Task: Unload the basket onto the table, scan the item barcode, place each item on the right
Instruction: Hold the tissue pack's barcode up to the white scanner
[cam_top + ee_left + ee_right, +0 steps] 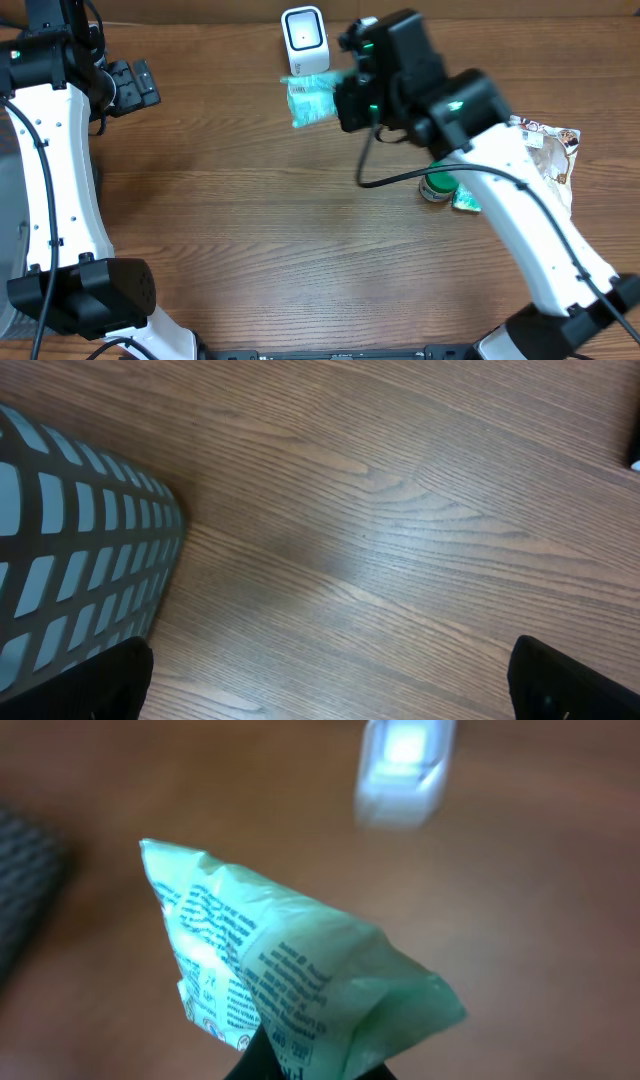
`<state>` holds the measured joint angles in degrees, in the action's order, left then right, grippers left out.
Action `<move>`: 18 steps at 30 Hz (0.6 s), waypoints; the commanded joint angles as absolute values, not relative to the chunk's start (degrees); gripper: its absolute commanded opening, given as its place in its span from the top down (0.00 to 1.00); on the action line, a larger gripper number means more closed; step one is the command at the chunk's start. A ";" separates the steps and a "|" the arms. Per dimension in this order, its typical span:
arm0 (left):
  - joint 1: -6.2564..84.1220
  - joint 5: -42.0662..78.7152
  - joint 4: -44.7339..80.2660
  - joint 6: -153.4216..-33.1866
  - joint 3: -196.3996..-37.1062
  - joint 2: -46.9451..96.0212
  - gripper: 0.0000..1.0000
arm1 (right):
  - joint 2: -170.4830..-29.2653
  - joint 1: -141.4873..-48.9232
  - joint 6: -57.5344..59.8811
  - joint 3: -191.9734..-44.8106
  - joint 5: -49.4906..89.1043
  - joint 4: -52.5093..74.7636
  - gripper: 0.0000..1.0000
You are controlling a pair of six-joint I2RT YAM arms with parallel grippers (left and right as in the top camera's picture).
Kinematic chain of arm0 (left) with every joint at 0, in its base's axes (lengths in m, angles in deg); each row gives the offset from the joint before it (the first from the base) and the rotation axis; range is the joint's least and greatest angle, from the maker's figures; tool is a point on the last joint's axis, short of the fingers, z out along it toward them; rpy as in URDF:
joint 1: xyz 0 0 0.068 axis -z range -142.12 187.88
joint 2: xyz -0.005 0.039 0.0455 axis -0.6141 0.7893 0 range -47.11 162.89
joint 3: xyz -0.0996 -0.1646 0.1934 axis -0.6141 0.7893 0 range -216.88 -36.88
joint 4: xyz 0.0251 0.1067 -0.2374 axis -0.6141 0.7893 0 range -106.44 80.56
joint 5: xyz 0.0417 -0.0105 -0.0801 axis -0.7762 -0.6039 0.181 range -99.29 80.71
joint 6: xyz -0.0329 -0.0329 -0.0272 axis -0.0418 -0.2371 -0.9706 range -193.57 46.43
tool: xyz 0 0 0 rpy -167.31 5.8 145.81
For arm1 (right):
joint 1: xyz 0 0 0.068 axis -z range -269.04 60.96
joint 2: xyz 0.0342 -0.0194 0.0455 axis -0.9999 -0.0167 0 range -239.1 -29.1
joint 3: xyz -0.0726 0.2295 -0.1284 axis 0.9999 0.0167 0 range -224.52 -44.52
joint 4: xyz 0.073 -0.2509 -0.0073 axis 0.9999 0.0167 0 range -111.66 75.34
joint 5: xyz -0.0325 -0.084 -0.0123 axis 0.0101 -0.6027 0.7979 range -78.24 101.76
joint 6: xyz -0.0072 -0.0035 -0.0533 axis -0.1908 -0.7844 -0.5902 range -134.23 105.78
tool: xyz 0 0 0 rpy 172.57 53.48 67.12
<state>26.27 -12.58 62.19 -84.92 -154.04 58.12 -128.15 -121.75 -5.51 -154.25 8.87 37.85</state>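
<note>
A pale green plastic packet [310,98] with black print hangs in the air just below the white barcode scanner [304,41] at the back of the table. My right gripper [345,100] is shut on the packet's right end. In the right wrist view the packet [290,970] fills the middle, the scanner [403,770] is a blurred white shape beyond it, and my black fingertips [260,1065] barely show under the packet. My left gripper [138,85] stays at the far left, open, with its fingers [110,680] wide apart over bare wood.
A green-capped round container [437,186], a small green packet [466,202] and a printed snack bag [552,150] lie at the right, partly under my right arm. A grey mesh basket [70,550] stands at the left edge by the left gripper.
</note>
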 commanded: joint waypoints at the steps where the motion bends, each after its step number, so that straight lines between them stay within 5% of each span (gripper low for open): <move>1: 26.29 -12.87 62.21 -83.63 -154.83 56.70 0.00 | -133.33 -123.85 -10.02 -152.96 -17.32 29.76 0.96; 12: 26.29 -12.87 62.21 -83.63 -154.83 56.70 0.00 | -151.31 -123.04 -58.47 -152.46 -22.67 -9.56 0.96; 18: 26.29 -12.87 62.21 -83.63 -154.83 56.70 0.00 | -158.24 -121.97 -68.05 -152.46 -22.26 -30.24 0.96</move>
